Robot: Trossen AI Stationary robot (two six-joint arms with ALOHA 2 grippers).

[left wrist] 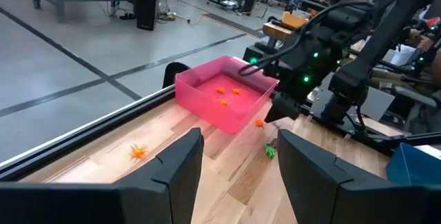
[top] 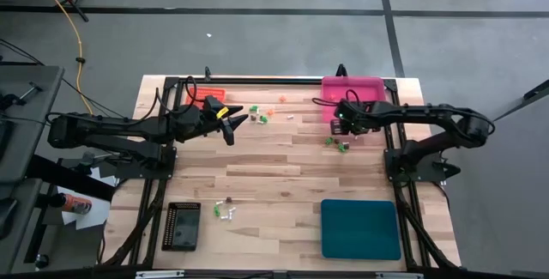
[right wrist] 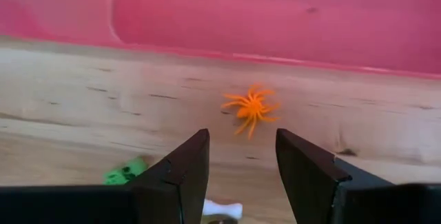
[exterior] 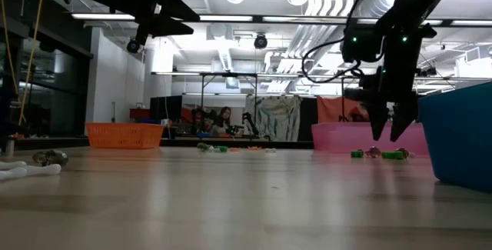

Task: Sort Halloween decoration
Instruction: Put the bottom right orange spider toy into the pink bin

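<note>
Looking straight down from the high view, we see both dark arms reaching across the light wooden plank surface [top: 283,172], but the trinkets there are only specks. Our right end effector [right wrist: 241,165] hangs just in front of the shallow pink plastic tray [top: 352,97], its fingers apart and gripping nothing. The right wrist view shows best what lies beneath it: a small orange plastic spider [right wrist: 251,107] flat on the wood, near the tray's pink wall, legs splayed outward all round, so we cannot name a long axis. A bright green trinket [right wrist: 125,172] and a white piece [right wrist: 222,209] lie beside the fingers.

Our left end effector [left wrist: 238,158] hovers over the far half of the surface near the orange plastic tray [top: 206,96], fingers likewise spread and empty. Its wrist view alone reveals three orange spiders [left wrist: 227,94] inside the pink tray, and it shows two more on the wood.

The low view shows the right fingers hanging above green trinkets [exterior: 377,154].
</note>
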